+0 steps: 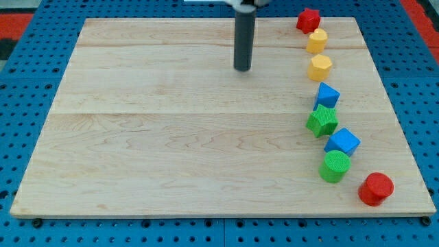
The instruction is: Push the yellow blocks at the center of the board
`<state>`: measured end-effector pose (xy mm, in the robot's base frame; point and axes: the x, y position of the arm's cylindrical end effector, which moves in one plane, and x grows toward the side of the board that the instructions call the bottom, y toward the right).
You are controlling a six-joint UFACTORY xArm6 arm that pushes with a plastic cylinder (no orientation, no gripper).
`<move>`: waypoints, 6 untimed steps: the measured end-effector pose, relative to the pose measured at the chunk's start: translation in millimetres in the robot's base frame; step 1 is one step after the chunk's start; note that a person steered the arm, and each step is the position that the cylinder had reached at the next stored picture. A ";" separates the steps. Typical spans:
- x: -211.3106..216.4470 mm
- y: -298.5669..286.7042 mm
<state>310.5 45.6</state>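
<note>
A: Yellow blocks first: the upper yellow block (316,41) and the yellow hexagonal block (320,68) sit near the board's (171,137) top right, just below the red star block (308,20).

B: And my tip (242,68)?

A: Well to their left, touching nothing. No pincer here, only a rod, so no opening or closing to report.

B: Risks?

A: I'd judge a push from the right could clip the blue triangle (327,95) or red star block, dragging them along. An off-centre hit may spin a yellow block aside.
</note>
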 end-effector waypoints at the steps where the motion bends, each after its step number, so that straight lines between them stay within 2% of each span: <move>1: -56.9 7.5; 2: -106.1 26.4; 3: -90.4 57.1; 4: -56.8 53.9; 6: -28.3 73.4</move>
<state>282.2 119.0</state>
